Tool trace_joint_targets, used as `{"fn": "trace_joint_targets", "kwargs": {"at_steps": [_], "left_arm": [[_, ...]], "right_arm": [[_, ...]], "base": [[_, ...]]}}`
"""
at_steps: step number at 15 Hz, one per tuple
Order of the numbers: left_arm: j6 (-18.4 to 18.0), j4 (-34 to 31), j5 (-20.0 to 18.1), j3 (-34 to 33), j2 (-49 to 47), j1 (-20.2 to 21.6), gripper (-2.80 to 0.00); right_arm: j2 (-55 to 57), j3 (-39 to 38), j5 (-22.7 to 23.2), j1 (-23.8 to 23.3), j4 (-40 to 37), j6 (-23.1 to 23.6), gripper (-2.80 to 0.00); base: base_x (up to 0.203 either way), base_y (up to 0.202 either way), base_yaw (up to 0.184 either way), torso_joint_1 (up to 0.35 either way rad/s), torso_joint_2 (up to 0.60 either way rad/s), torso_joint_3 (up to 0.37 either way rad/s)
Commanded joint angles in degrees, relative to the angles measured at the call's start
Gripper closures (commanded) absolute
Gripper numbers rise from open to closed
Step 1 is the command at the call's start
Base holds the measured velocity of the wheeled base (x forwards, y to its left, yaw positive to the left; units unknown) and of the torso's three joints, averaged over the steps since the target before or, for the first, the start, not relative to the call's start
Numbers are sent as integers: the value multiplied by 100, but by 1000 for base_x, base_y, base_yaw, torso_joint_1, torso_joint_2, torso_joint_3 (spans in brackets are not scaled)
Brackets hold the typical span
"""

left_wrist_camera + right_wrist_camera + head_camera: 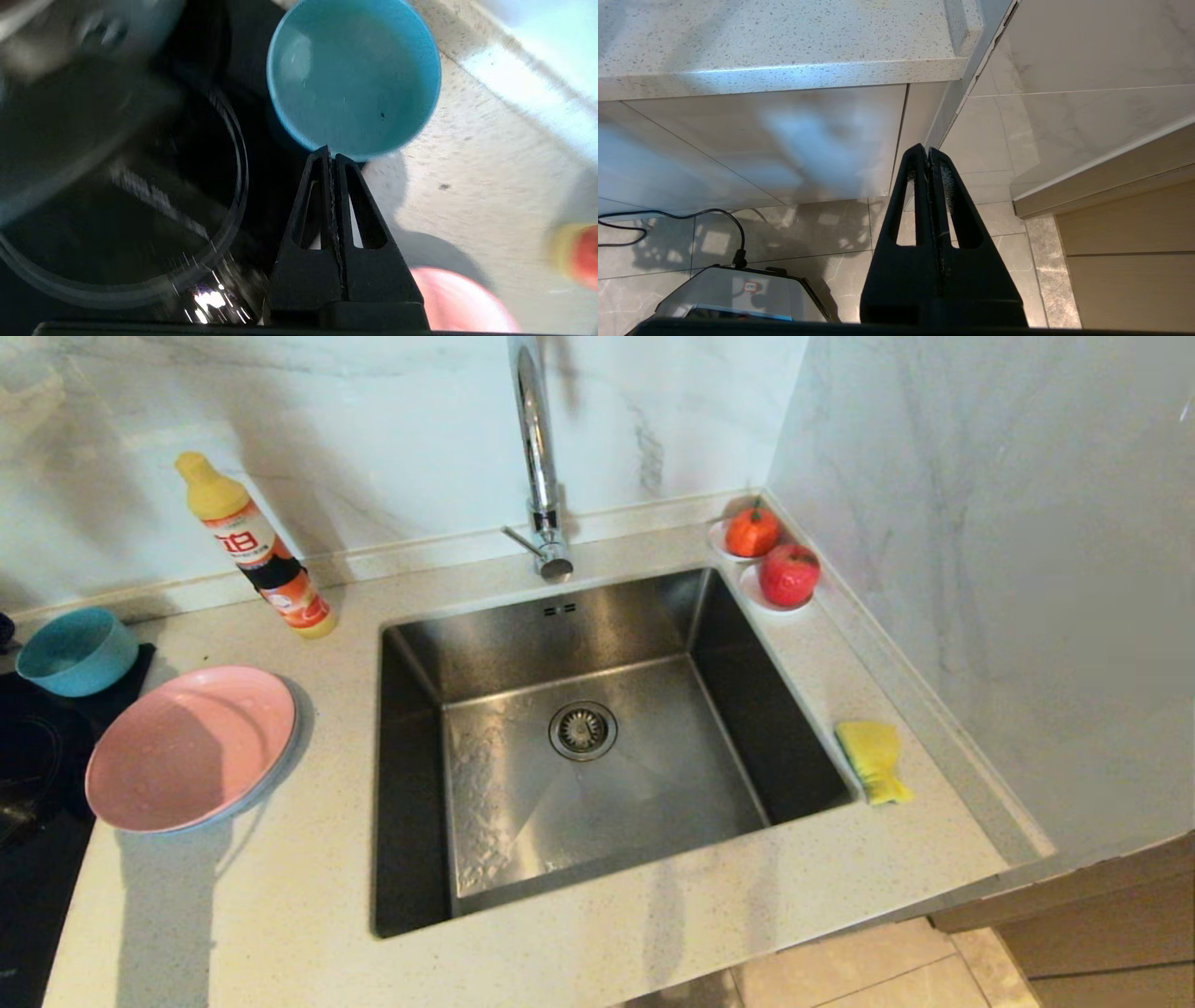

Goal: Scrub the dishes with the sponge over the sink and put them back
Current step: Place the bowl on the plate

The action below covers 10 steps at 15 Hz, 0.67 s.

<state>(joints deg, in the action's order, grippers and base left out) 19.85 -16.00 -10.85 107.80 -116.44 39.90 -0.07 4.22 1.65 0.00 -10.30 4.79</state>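
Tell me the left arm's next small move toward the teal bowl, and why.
Probably open the fingers first. The left gripper hangs above the near rim of the teal bowl with its fingers pressed shut and empty, so it cannot take the rim yet. The bowl stands upright on the corner of the black cooktop, apart from the pink plate. The right gripper is parked just off the counter's front edge, shut.

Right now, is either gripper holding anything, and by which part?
Nothing is held. The left gripper is shut and empty near the small teal-blue round bowl; the right gripper is shut and empty just off the counter's front edge.
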Motion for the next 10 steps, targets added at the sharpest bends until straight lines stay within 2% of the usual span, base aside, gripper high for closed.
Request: {"fn": "trace_joint_targets", "kwargs": {"at_steps": [1,6,7,10], "left_arm": [[-510,144,0,-2,-257,-8,0],[-1404,519,-5,4,-517,-17,0],[-1501,597,-5,-4,-538,-26,-280],[-1590,764,-76,4,-564,-50,-280]], "right_arm": [[7,0,2,0,-7,-4,0],[7,0,2,0,-7,4,0],[7,0,2,0,-7,4,0],[7,0,2,0,-7,4,0]], "base": [[0,0,0,0,0,0],[0,0,0,0,0,0],[0,0,0,0,0,0],[0,0,0,0,0,0]]}}
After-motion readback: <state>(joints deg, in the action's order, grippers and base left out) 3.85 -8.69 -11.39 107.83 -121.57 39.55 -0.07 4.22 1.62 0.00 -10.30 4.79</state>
